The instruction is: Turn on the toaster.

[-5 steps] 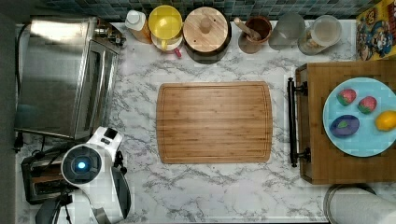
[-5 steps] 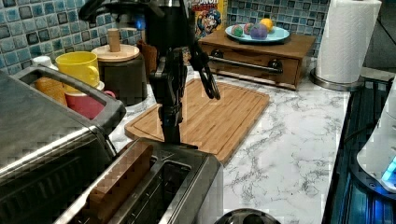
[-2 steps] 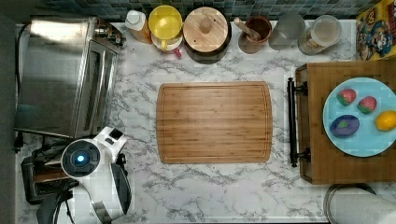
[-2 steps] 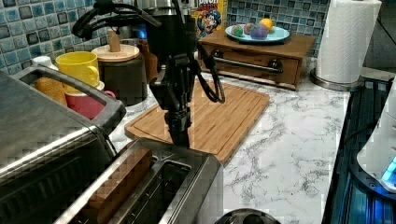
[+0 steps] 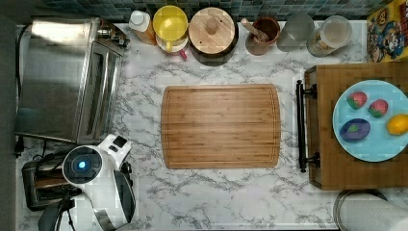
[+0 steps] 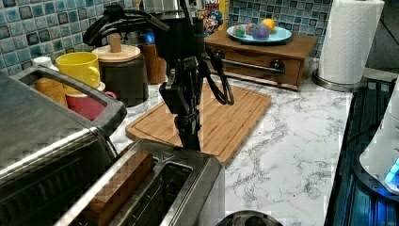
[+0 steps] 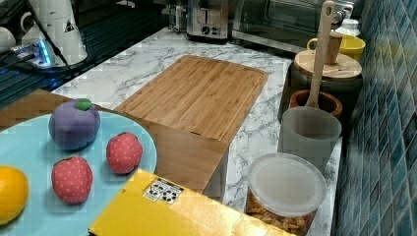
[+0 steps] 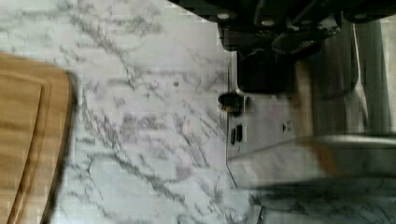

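Hanging at the toaster [image 6: 155, 188] end edge, the gripper [image 6: 189, 136], grip unreadable, faces open marble countertop [image 6: 282, 141].

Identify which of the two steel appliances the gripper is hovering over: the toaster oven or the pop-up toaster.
The pop-up toaster, the small slotted one holding bread; the gripper is at its far end. The toaster oven is bigger, with a door handle.

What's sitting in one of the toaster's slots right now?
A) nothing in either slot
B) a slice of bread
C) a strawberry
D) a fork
B: in the left view a brown bread slice stands upright in one slot of the toaster, while the other slot looks empty.
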Motion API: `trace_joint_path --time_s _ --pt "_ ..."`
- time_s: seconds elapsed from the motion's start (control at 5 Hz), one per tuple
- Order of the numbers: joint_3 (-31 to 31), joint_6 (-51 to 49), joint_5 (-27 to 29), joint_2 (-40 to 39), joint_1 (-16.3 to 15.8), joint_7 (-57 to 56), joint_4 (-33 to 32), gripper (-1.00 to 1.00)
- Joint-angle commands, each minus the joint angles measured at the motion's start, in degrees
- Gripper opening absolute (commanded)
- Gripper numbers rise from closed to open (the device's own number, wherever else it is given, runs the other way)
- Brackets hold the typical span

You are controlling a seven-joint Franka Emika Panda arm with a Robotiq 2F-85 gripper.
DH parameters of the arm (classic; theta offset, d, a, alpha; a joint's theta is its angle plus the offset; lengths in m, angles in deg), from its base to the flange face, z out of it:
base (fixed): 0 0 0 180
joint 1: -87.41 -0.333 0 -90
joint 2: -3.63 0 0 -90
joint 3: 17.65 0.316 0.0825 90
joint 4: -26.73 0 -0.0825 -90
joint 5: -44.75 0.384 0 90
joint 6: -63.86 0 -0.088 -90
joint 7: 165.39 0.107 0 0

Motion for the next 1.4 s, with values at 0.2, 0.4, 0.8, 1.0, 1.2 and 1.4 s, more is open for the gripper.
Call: trace_joint_path --time_s 0.2,0.4,0.8,1.0,1.2,1.4 --pt "1.21 8.57 -3.45 -7.67 -2.02 4.2 -6.49 -1.0" --pt "-0.61 10.99 -5.49 -14.82 -0.69 7.28 -8.85 -1.0" --pt "-1.77 12.14 -5.32 -16.9 -1.17 8.08 -11.0 -1.0" --pt "-1.78 12.15 -5.31 -16.9 -1.19 8.07 -10.97 -1.0" --pt "-1.94 12.12 -5.25 -16.89 -1.35 8.03 -10.97 -1.0" --pt "-1.12 12.18 -5.61 -16.96 -0.48 8.28 -11.01 -1.0"
